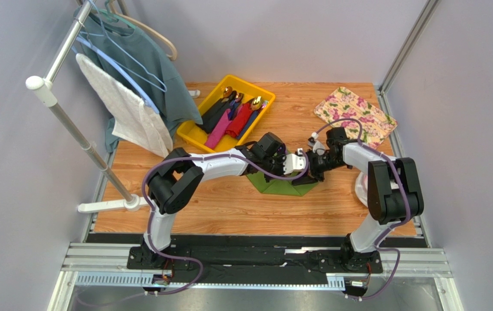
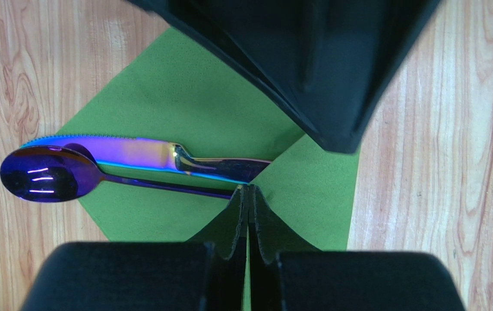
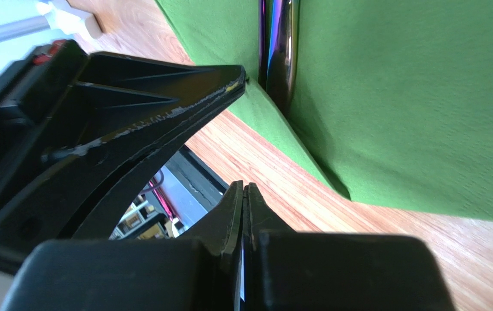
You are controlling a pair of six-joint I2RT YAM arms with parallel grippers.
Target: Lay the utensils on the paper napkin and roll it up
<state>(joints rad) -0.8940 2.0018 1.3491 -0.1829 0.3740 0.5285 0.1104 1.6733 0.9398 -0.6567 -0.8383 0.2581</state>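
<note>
A green paper napkin (image 2: 184,103) lies as a diamond on the wooden tabletop (image 2: 463,162). An iridescent knife (image 2: 132,154) and spoon (image 2: 41,173) rest side by side on it. The left claw (image 2: 249,194) is closed, its tips at the handles' ends. The right claw (image 3: 244,191) is also closed, beside the napkin's edge. Other utensils (image 1: 233,116) sit in a yellow tray (image 1: 194,133).

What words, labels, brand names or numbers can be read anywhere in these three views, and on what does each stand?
None can be read.
The green paper napkin, the iridescent knife and spoon lying on it, the yellow tray and the floral mat show no lettering.
Any finer marking is too small to tell in the top view.
</note>
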